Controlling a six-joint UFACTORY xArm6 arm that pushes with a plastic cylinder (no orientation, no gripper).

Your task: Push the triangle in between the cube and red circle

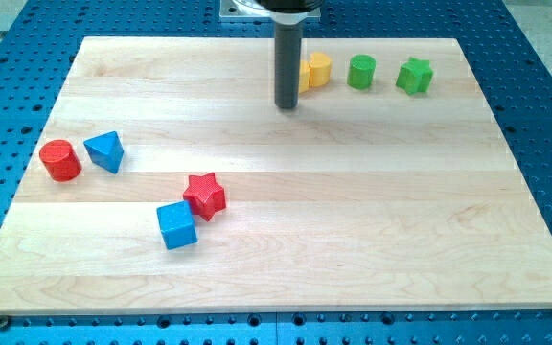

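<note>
you see the wooden board (372,211), my rod upright at the view's top, my tip (287,105) bare, touching nothing, half hiding a yellow block (318,69). blue triangle (105,150) sits just beside red circle (60,160), blue cube (176,226) apart.

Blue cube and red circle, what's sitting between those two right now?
Nothing, in the camera view. The board between the blue cube and the red circle is bare wood. The blue triangle sits just right of the circle, above that line. My tip is far off.
</note>
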